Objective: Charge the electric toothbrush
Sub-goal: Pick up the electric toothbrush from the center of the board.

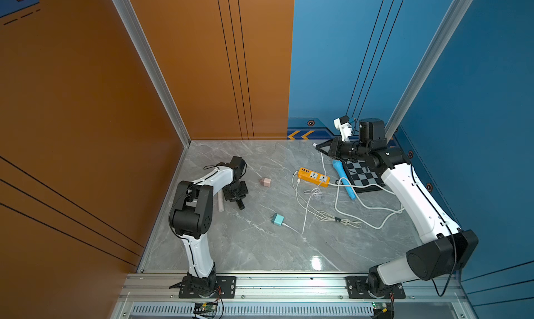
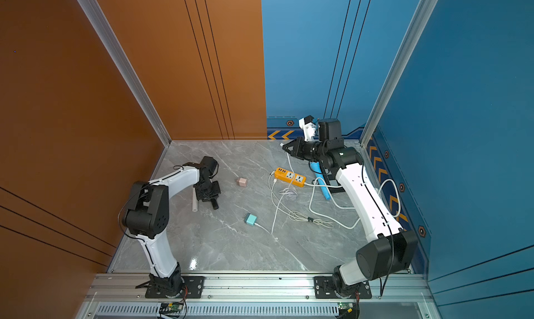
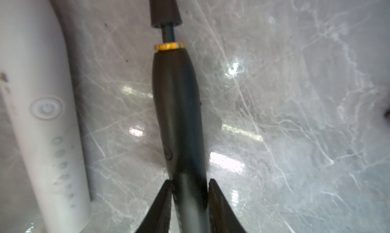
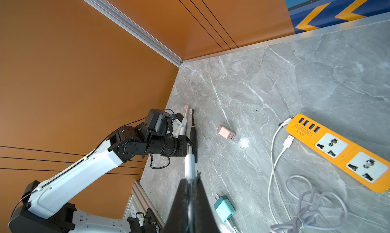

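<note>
Aluminium rail (image 1: 289,283) fronts marble tabletop (image 1: 245,245) — black toothbrush (image 3: 177,105), orange wall (image 1: 86,86).

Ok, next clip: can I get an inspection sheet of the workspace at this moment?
Surface: grey marble tabletop, glossy.
Job's things: black toothbrush lying flat beside white toothbrush; orange power strip.
Clutter: pink adapter, teal adapter, blue handle, checkered mat.
Grippers: left gripper jaws straddle the black toothbrush, grip unclear; right gripper shut on a white cable plug.
Cables: white cables tangled near the strip.
Surroundings: orange wall, blue wall.
</note>
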